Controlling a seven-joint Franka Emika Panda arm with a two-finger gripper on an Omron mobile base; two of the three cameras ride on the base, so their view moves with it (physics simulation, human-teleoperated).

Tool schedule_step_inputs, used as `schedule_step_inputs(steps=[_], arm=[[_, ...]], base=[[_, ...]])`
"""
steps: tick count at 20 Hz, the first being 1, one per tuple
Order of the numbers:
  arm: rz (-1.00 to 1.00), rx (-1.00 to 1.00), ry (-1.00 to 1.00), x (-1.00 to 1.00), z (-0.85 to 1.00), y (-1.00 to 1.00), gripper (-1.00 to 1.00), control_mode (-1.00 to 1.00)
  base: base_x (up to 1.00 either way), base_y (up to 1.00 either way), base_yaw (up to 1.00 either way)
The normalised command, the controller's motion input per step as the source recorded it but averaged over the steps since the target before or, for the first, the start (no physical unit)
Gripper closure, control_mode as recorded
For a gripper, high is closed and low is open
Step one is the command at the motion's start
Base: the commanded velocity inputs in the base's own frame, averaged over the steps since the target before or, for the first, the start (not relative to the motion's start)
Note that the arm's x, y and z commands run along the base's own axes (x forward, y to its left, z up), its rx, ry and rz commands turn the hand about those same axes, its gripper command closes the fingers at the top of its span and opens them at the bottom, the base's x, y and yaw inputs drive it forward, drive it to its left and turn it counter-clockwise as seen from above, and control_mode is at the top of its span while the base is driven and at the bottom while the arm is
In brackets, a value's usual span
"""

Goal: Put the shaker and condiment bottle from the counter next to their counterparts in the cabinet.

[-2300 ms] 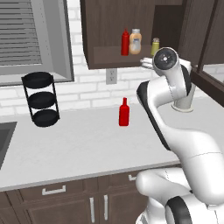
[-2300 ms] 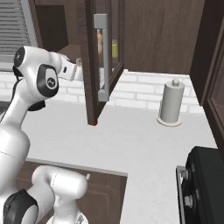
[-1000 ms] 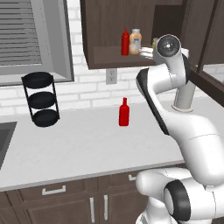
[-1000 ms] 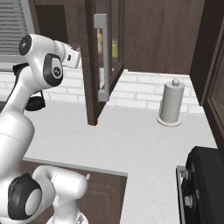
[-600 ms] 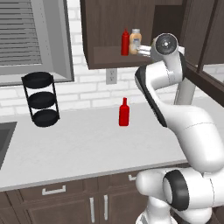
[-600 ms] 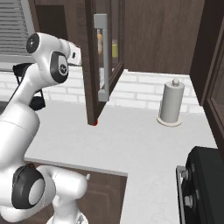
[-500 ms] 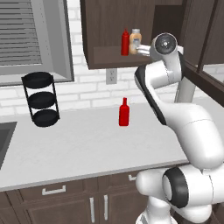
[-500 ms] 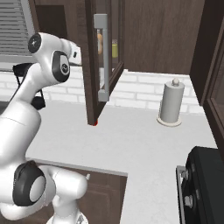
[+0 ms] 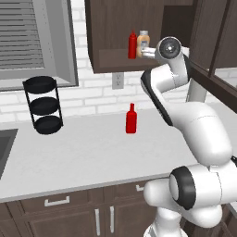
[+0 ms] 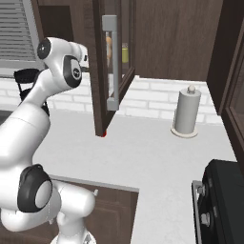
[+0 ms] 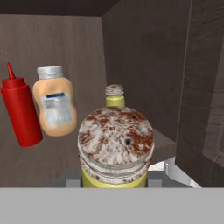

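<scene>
Placement of the shaker (image 11: 116,146) is in hand: tool (image 9: 144,52) clamped on it inside the cabinet (image 9: 111,32), just before the yellow-green shaker (image 11: 114,97). Next, lower and release; condiment bottle (image 9: 131,119) waits on the counter (image 9: 83,152)

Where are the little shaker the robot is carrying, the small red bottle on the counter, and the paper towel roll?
shaker (image 11: 116,142): hand view, its speckled metal top.
condiment bottle (image 9: 131,123): left base view, its red body.
paper towel roll (image 10: 185,114): right base view, its side.
</scene>
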Motion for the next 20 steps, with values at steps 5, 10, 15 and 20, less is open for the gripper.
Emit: schedule_step_inputs(steps=[5, 10, 15, 20], arm=[[0.01, 0.0, 0.0, 0.02, 0.0, 0.0, 1.0, -1.0], [0.0, 0.0, 0.0, 0.13, 0.0, 0.0, 1.0, -1.0], [0.0, 0.0, 0.0, 0.19, 0.0, -0.01, 1.0, -1.0], [0.0, 0.0, 0.0, 0.2, 0.0, -0.03, 1.0, -1.0]], base=[[0.0, 0.0, 0.0], [0.0, 0.0, 0.0], [0.0, 0.0, 0.0], [0.0, 0.0, 0.0]])
